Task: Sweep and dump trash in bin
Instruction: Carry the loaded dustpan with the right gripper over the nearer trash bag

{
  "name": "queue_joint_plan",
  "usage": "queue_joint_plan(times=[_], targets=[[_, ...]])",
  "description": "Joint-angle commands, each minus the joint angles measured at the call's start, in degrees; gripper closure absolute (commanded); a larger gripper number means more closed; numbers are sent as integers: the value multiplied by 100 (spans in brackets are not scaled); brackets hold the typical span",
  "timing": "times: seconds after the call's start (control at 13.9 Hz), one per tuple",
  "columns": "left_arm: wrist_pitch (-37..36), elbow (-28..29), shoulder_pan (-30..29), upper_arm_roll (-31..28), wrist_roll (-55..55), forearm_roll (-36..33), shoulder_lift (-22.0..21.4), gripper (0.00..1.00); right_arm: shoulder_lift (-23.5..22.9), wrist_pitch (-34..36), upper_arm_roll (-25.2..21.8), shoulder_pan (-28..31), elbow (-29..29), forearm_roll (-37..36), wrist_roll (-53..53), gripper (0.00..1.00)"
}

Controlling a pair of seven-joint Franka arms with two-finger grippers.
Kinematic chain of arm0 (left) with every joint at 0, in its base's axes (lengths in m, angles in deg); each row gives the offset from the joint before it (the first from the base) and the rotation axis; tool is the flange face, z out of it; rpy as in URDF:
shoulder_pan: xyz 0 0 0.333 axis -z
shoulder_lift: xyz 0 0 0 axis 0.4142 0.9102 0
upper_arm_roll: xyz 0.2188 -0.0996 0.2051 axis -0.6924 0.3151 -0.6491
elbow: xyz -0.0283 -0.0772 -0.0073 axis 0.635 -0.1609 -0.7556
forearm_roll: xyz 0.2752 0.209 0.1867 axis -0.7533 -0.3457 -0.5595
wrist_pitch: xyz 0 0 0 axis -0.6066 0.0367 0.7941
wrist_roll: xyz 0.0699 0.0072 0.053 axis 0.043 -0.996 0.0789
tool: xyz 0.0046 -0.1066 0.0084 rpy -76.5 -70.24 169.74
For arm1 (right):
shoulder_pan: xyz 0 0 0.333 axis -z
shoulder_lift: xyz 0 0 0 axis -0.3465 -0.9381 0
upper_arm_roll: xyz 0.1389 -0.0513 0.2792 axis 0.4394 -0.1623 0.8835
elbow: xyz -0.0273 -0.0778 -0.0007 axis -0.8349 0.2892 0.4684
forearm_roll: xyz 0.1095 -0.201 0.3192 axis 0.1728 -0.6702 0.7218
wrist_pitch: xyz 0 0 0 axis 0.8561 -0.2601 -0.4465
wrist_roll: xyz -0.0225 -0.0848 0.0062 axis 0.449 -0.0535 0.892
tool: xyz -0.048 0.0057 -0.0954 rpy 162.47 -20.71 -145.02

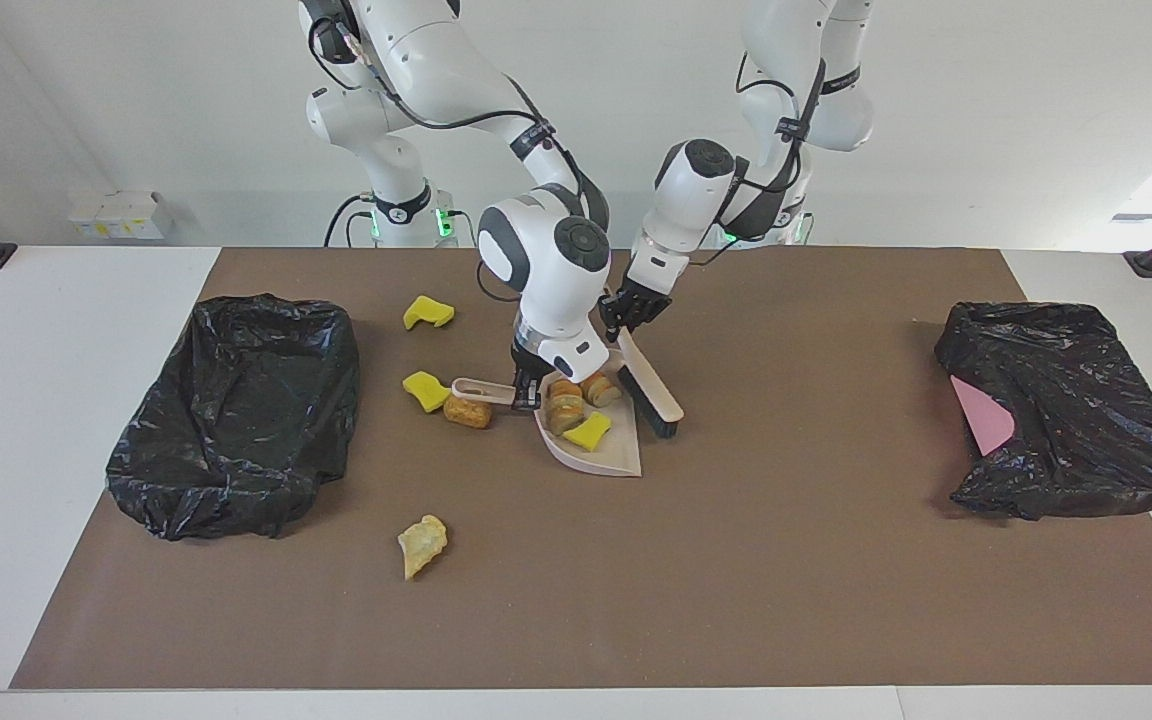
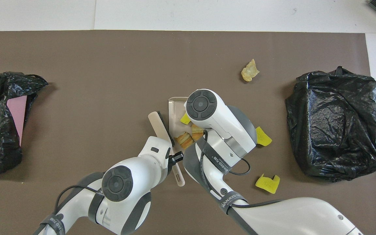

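The right end effector (image 1: pixel 526 388) is clamping narrowly on the handle of the beige dustpan (image 1: pixel 604 452), which is lying on the brown mat (image 1: pixel 736 580) near the middle of the surface (image 1: pixel 56 440). The left end effector (image 1: pixel 628 312) is gripping the beige hand brush (image 1: pixel 654 385), its bristles resting against the pan's open edge. Of the trash, three pieces (image 1: pixel 576 405) are sitting in the pan: two tan-orange lumps and one yellow chunk. Four more are lying on the mat toward the right arm's end: a tan lump (image 1: pixel 467 411) touching the pan's handle, a yellow chunk (image 1: pixel 425 390) beside it, another yellow chunk (image 1: pixel 427 312) nearer the robots' edge, and a pale lump (image 1: pixel 422 544) farther out. A black-lined bin (image 1: pixel 236 410) is standing at that end, and a second bin (image 1: pixel 1066 410) at the left arm's end.
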Motion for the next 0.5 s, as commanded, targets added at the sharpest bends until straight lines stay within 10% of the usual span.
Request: queue_joint_plan(times=[0.0,0.43], targets=[[-735,77,-542,5,491,75,-450,100,52,-119,43,112,-58,-122,215,100],[-2039,41,-606,22,889,-979,-865,100,552,-259,78,1165,56,140,1162,100]])
